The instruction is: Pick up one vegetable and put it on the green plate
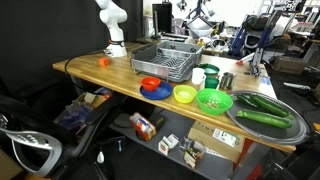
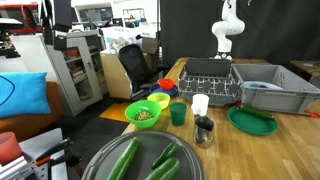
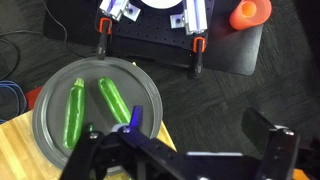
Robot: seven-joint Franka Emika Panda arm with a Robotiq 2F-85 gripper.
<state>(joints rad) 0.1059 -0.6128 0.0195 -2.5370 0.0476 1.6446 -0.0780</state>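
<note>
Dark green and glossy, the green plate (image 2: 250,121) lies flat on the wooden table (image 2: 285,150), just in front of the grey tub (image 2: 272,90) in an exterior view. We locate the cucumbers (image 1: 264,117) on the round metal tray (image 1: 235,108) at the table's end, beside the lime bowl (image 1: 213,100); another lies on the plate. The white arm (image 1: 112,25) stands upright at the opposite end of the table, well apart from tray and plate. In the wrist view the gripper (image 3: 148,52) enters from the bottom, its fingers (image 3: 195,127) spread wide and gripping nothing. Two cucumbers lie side by side on the tray below.
</note>
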